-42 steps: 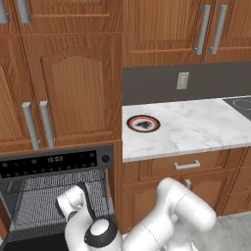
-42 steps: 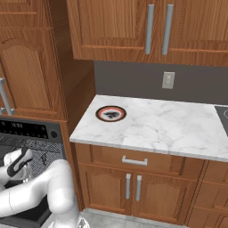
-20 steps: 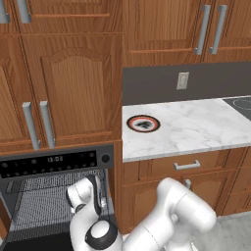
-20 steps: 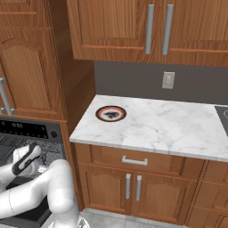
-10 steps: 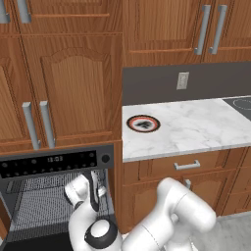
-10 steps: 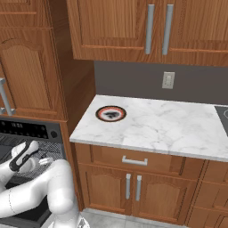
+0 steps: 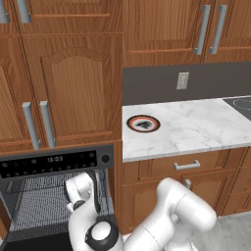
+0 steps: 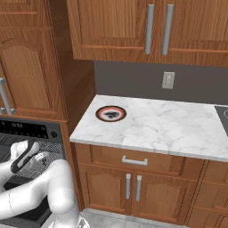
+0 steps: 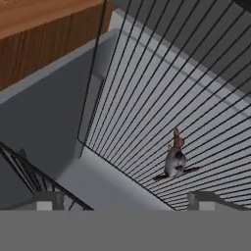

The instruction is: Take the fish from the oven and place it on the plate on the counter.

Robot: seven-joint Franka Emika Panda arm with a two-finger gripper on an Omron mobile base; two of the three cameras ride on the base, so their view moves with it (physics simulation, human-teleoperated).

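Gripper (image 9: 125,203) now deeper inside oven (image 7: 54,162), nearer fish (image 9: 174,160) on wire rack (image 9: 196,98). Jaws open wide, empty. Grab next; plate (image 7: 143,123) waiting.

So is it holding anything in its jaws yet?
No, nothing. The gripper is open, and the fish lies untouched on the oven rack.

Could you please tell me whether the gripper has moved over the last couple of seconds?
Yes. In the right base view the gripper has swung rightward toward the oven opening's right edge, away from the left frame edge.
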